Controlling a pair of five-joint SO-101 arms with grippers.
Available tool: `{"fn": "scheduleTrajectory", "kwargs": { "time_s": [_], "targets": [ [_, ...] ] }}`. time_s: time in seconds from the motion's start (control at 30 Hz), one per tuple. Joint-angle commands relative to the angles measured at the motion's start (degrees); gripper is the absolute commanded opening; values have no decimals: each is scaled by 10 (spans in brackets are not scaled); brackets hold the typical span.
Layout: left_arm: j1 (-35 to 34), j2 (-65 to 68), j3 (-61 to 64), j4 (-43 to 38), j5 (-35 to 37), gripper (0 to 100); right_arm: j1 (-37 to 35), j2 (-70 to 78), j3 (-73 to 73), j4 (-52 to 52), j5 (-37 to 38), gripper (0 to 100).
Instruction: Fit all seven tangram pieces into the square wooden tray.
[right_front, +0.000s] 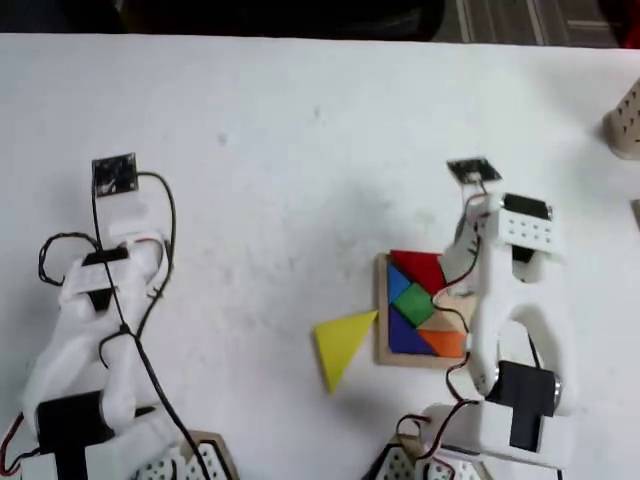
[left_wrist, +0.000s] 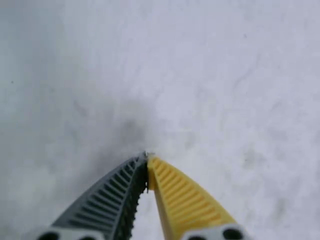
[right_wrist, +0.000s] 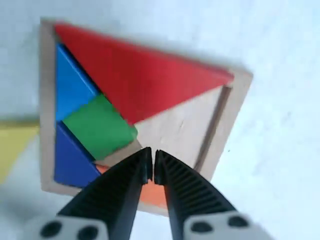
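- The white table (right_front: 300, 130) carries both arms and all the task parts.
- The left arm (right_front: 95, 330) stands at the table's left side, well apart from the tray, with black cables looped around it.
- The right arm (right_front: 520, 330) stands at the right side and leans over the right part of the tray.
- The square wooden tray (right_wrist: 235, 115) lies flat on the table directly in front of the right arm. We see a bare triangle of wood floor (right_wrist: 175, 130) inside it, next to the right rim.
- The red triangle (right_wrist: 140, 75) is seated in the tray along the far rim.
- The yellow triangle (right_front: 340, 345) lies on the table outside the tray, one tip at the tray's left rim.
- The dark blue piece (right_wrist: 72, 160) sits in the tray's near left corner.
- The light blue triangle (right_wrist: 72, 82) sits against the left rim, between the red triangle and the green square.
- The green square (right_wrist: 97, 125) sits mid-tray, touching the red triangle and both blue pieces.
- The orange piece (right_wrist: 155, 195) lies along the near rim, partly hidden by the fingers.
- The right gripper (right_wrist: 151, 156) hangs above the tray, over the border of the orange piece and the bare floor. Its black fingers are drawn together to a thin slit, with nothing between them.
- The left gripper (left_wrist: 147, 159) points at bare table. Its grey and yellow fingers meet at the tips and hold nothing.
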Motion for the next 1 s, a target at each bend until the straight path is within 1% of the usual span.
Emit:
{"fn": "scheduleTrajectory", "kwargs": {
  "time_s": [0.0, 0.13, 0.23, 0.43, 0.57, 0.7, 0.97],
  "targets": [
    [-8, 0, -18, -25, -6, 24, -46, -16, -48, -35, -55, 17],
    [-8, 0, -18, -25, -6, 24, -70, 36, -62, -142, -97, 17],
    [-8, 0, -18, -25, -6, 24, -74, 92, -89, -171, -102, 17],
    [-8, 0, -18, -26, -6, 24, -86, 176, -161, -131, -102, 17],
    [-8, 0, -18, -26, -6, 24, -98, 187, -173, -74, -97, 17],
    [-8, 0, -18, -26, -6, 24, -109, 188, -170, -38, -53, 17],
    [-8, 0, -19, -26, -6, 24, -93, 176, -137, -36, -48, 17]
  ]
}}
